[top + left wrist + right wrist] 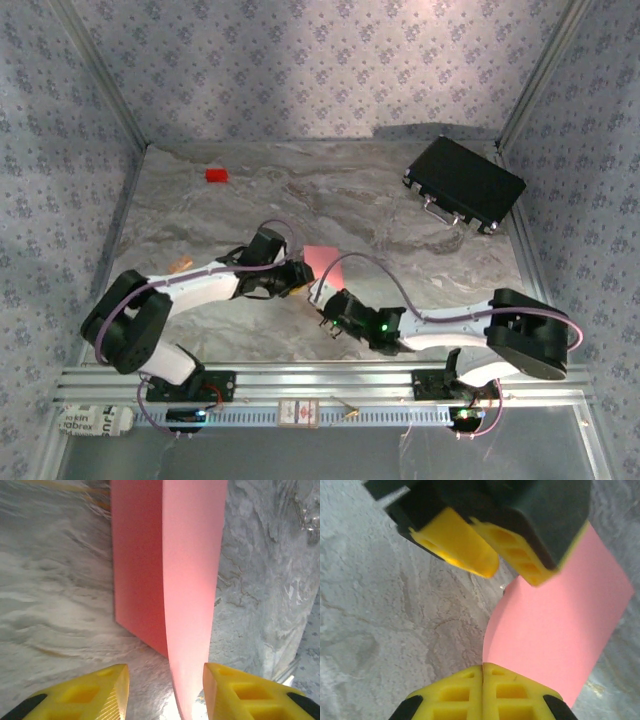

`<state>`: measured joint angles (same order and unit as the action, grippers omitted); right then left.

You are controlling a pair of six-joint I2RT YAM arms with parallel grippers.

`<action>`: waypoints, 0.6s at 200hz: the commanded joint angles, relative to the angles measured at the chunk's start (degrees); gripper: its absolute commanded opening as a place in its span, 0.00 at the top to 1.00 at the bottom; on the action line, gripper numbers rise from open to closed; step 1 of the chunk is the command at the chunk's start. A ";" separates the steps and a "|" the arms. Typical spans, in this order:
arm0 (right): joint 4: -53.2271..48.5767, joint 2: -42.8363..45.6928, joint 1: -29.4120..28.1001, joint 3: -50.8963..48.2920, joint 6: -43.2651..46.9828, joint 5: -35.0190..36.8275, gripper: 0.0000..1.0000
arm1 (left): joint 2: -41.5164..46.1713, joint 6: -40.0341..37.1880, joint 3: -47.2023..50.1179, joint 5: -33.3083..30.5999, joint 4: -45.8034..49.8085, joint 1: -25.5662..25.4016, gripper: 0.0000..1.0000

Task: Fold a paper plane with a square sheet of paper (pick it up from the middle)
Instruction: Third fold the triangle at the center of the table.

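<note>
The square sheet of paper is at mid-table, curled up from the marbled tabletop where the two arms meet. The right gripper has its yellow fingers pressed together on the sheet's near edge, pinching it. The left gripper is spread, and the sheet passes upright between its fingers, nearer one of them (whether it touches I cannot tell). In the right wrist view the left gripper covers the sheet's upper corner. A small red block lies far back on the left and a black case far back on the right, both well apart from the paper.
</note>
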<state>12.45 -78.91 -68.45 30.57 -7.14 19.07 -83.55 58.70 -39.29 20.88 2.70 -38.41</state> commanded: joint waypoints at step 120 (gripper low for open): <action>-1.23 1.51 17.79 -0.41 -18.87 -43.69 0.97 | 3.17 -5.65 -6.63 0.97 5.30 2.50 0.73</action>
<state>10.55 -76.18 -51.03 30.35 -22.00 -17.63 -80.55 54.78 -43.33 20.03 7.75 -36.34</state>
